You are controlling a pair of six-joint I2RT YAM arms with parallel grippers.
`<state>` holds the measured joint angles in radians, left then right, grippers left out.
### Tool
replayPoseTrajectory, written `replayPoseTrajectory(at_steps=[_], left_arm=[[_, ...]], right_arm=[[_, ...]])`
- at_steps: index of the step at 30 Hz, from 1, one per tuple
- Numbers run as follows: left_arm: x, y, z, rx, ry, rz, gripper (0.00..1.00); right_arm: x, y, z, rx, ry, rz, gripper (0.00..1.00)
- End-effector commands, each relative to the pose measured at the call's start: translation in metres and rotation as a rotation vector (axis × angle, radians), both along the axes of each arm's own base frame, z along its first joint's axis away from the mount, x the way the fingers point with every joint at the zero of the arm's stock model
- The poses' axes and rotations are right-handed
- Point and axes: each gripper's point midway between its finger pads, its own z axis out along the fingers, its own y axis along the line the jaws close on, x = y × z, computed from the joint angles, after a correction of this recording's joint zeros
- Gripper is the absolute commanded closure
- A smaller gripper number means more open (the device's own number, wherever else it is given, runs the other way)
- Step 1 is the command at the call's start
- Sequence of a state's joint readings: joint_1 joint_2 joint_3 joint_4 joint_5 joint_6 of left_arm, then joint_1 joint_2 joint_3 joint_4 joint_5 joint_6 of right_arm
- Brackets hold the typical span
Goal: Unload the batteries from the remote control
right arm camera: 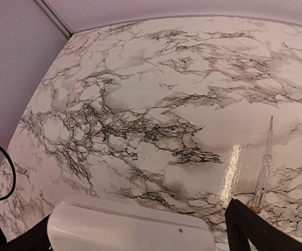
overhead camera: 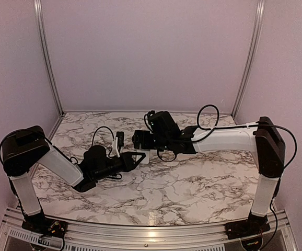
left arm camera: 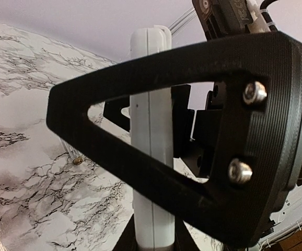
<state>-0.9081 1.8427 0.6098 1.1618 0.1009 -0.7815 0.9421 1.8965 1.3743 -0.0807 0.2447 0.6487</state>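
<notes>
**Left wrist view, nearest.** The left fingers (left arm camera: 234, 172) are closed on the remote control (left arm camera: 150, 130). The white bar stands upright between them and runs from 6 o'clock to 12 o'clock in the frame. It is clamped at mid-length, with both rounded ends free.

**Right wrist view.** The right fingers (right arm camera: 255, 230) bracket one rounded end of the remote control at 6 o'clock. A narrow gap shows beside the finger at 5 o'clock, so they are not pressing on the casing, only flanking it.

**Top view.** Both arms meet just left of the tabletop's centre, and the remote control is held above the marble rather than lying on it.

**Farther out.** On the tabletop (right arm camera: 156, 104) lies a thin clear rod (right arm camera: 263, 167) with a gold-coloured tip, at about 4 o'clock in the right wrist view and well apart from the hands. The batteries are not visible in any view, nor is the compartment cover.

**Handling (judged).**
- The casing looks light, stiff and smooth, so it is likely to slip or twist under a light pinch.
- Hold is best taken across the two long edges at mid-length, as the left fingers do.
- That leaves one end free for the right fingers to work the cover.
- The batteries should be small, hard and round. They are likely to roll once freed and call for a pinch across the middle.
</notes>
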Motion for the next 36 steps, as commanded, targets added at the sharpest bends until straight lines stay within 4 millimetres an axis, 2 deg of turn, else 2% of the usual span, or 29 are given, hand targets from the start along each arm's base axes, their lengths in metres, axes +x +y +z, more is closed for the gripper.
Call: replayPoseTrajectory(at_steps=[1, 10, 14, 25, 30, 36], left_arm=[[-0.007, 0.004, 0.010, 0.014, -0.032, -0.012, 1.00], [-0.011, 0.008, 0.011, 0.085, -0.053, -0.027, 1.00], [-0.023, 0.009, 0.017, 0.124, -0.070, -0.084, 1.00], [-0.065, 0.011, 0.044, 0.123, -0.085, -0.281, 1.00], [-0.081, 0.010, 0.051, 0.119, -0.085, -0.365, 1.00], [-0.092, 0.007, 0.052, 0.108, -0.081, -0.432, 1.00]], right_arm=[[-0.008, 0.001, 0.026, -0.021, -0.076, 0.135, 0.02], [-0.018, -0.010, 0.036, 0.007, -0.091, 0.424, 0.02], [-0.037, -0.010, 0.032, 0.059, -0.058, 0.620, 0.02], [-0.097, -0.021, 0.060, 0.241, -0.116, 0.966, 0.02], [-0.112, -0.022, 0.064, 0.295, -0.110, 1.038, 0.08], [-0.129, -0.023, 0.082, 0.378, -0.124, 1.121, 0.20]])
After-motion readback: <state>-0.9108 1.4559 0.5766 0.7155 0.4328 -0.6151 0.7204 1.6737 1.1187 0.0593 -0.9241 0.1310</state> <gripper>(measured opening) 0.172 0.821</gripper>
